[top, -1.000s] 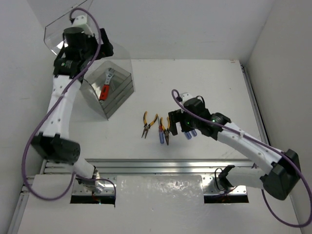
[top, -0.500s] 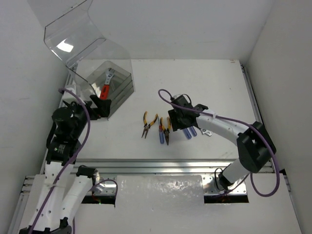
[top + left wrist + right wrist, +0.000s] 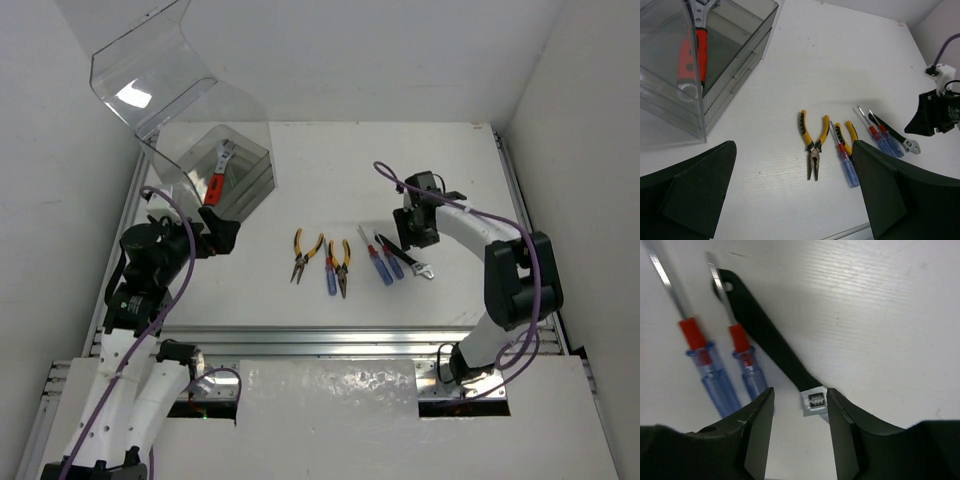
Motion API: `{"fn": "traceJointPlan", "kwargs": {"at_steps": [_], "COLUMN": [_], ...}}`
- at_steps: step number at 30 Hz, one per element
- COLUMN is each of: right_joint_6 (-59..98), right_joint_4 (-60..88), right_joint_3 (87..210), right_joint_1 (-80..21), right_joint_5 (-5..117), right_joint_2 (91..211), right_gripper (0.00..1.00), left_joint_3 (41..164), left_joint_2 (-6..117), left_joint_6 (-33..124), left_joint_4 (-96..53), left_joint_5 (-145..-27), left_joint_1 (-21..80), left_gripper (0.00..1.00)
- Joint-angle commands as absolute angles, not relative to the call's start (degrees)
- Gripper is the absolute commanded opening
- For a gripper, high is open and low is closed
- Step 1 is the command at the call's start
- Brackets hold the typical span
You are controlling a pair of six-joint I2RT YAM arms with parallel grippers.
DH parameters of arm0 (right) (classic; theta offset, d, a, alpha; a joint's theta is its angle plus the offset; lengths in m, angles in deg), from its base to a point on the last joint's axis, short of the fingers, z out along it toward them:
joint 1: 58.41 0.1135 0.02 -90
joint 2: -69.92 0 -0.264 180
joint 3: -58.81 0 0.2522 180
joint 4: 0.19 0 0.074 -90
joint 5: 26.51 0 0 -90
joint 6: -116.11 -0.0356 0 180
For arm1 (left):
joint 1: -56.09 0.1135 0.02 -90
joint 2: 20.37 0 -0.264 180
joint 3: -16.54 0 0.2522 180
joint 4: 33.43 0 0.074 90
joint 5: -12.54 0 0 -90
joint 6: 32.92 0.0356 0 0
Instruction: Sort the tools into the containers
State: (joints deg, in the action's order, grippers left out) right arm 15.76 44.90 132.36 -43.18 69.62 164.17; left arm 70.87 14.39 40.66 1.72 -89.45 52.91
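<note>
Right end effector (image 3: 799,407), half open, empty, is above the head of the black-handled wrench (image 3: 765,340).

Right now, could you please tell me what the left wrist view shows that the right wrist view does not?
Only the left wrist view: the clear box holding the red-handled wrench, the yellow-handled pliers and a third screwdriver beside them. Only the right wrist view: the adjusting screw of the black-handled wrench up close, below the right fingers. Both: that wrench and two blue-handled screwdrivers.
</note>
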Motion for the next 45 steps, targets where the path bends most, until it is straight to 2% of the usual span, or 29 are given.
{"fn": "traceJointPlan", "kwargs": {"at_steps": [1,6,11,13,15,17,22,24,26,31,36,41,45], "right_joint_6": [19.52,21.1,22.51,21.89,21.45,21.01,19.08,18.47,17.06,13.99,12.05,12.22,11.78], "right_joint_4": [46.79,45.57,42.23,42.4,44.5,45.47,46.53,48.11,48.99,47.86,43.03,36.43,37.12], "right_joint_3": [133.57,133.83,134.01,133.83,134.53,134.71,136.38,138.04,139.19,139.11,133.23,125.93,125.3], "right_joint_1": [-46.45,-46.37,-46.37,-46.37,-46.37,-46.37,-47.33,-47.94,-48.65,-48.65,-48.65,-46.98,-41.72], "right_joint_5": [65.87,65.68,66.31,68.49,70.17,69.82,71.75,75.53,76.41,73.08,68.78,66.48,65.52], "right_joint_2": [167.46,172.3,177.48,178.89,181.62,183.2,185.05,185.32,184.79,177.42,166.53,154.83,148.5], "right_gripper": [0.48,0.52,0.48,0.42,0.3,0.23,0.1,0.01,0.0,0.0,0.0,0.0,0.0], "left_joint_3": [71.96,71.96,71.87,71.87,71.96,71.96,71.87,71.78,71.78,71.78,68.54,66.86,66.59], "left_joint_2": [14.52,14.52,14.25,14.43,14.43,14.34,13.99,14.17,14.6,16.71,19.17,24.52,35.92], "left_joint_6": [40.74,41.0,41.18,41.18,41.26,41.26,41.18,41.09,40.65,37.32,29.77,22.55,18.68], "left_joint_4": [-1.47,-1.47,-1.56,-1.56,-1.47,-1.47,-1.47,-1.47,-1.56,-2.61,-9.72,-23.05,-37.04], "left_joint_5": [-92.14,-92.67,-92.93,-93.02,-93.11,-93.11,-92.84,-92.84,-92.84,-94.94,-98.38,-87.94,-86.08], "left_joint_1": [52.75,51.96,51.26,51.08,50.99,50.91,50.64,50.38,50.2,50.29,48.54,31.6,22.53], "left_gripper": [1.0,1.0,1.0,1.0,1.0,1.0,1.0,1.0,1.0,1.0,1.0,1.0,1.0]}}
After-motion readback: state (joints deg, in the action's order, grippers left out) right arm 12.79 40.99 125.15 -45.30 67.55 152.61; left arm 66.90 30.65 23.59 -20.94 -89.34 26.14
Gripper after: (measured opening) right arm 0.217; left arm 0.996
